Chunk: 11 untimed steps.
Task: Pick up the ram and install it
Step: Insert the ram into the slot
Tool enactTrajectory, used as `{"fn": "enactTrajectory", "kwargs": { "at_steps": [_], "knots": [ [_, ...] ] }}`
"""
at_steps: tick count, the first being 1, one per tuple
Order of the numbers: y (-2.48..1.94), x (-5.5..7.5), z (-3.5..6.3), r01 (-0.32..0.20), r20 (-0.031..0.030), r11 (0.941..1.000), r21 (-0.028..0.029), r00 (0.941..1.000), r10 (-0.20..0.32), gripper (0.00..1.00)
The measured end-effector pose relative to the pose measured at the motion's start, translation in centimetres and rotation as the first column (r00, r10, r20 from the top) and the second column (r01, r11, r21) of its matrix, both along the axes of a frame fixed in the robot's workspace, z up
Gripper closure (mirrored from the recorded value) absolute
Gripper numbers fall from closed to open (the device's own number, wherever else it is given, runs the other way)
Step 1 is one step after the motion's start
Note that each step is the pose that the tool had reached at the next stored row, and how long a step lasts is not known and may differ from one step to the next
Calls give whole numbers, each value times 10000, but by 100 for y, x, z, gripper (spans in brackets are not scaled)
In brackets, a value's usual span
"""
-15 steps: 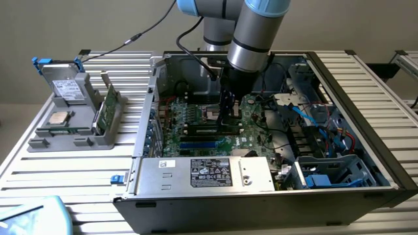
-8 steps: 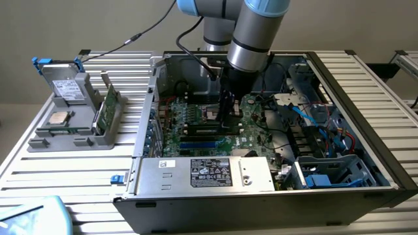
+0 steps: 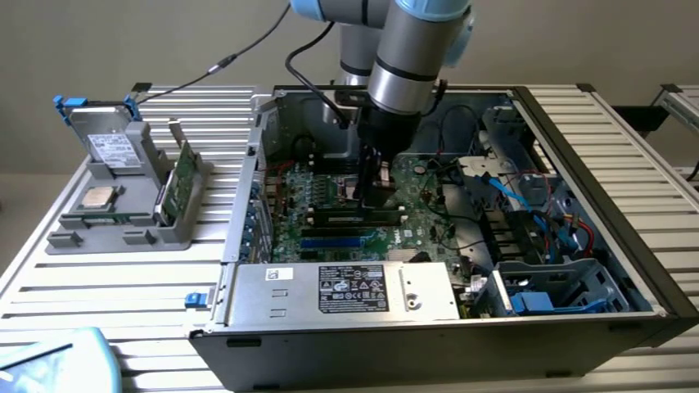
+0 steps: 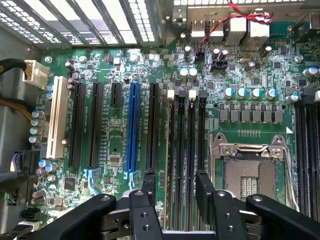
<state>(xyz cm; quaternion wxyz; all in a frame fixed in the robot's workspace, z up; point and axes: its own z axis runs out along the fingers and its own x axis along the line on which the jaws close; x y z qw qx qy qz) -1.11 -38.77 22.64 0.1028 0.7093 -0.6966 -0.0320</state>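
My gripper (image 4: 176, 187) hangs open inside the computer case, just above the row of black memory slots (image 4: 192, 150) on the green motherboard (image 4: 112, 75). The ram (image 4: 172, 150) stands edge-on in one of those slots, a thin dark strip running between my two fingers (image 4: 149, 186), which are spread on either side of it and do not grip it. In the exterior view the gripper (image 3: 377, 195) points straight down over the long dark slots (image 3: 355, 218) in the middle of the board.
An empty processor socket with a metal frame (image 4: 250, 170) lies beside the slots. Blue and black expansion slots (image 4: 132, 130) sit on the other side. A power supply (image 3: 349, 291) fills the case front. A grey holder (image 3: 120, 217) at the exterior view's left carries a green card (image 3: 177, 184) and a silver chip (image 3: 101, 196).
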Motion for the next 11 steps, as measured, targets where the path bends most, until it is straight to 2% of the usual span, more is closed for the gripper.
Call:
{"fn": "enactTrajectory", "kwargs": {
  "at_steps": [4,6,8,10,11],
  "knots": [
    [1,-73,76,-6,153,10000,0,9999,6,55],
    [1,-100,99,-8,293,10000,-1,9996,8,55],
    [1,-122,109,-8,561,10000,-2,9984,8,55],
    [1,-141,112,-8,909,10000,-7,9959,9,55],
    [2,-151,112,-9,1042,10000,-15,9946,11,55]
  ]
}}
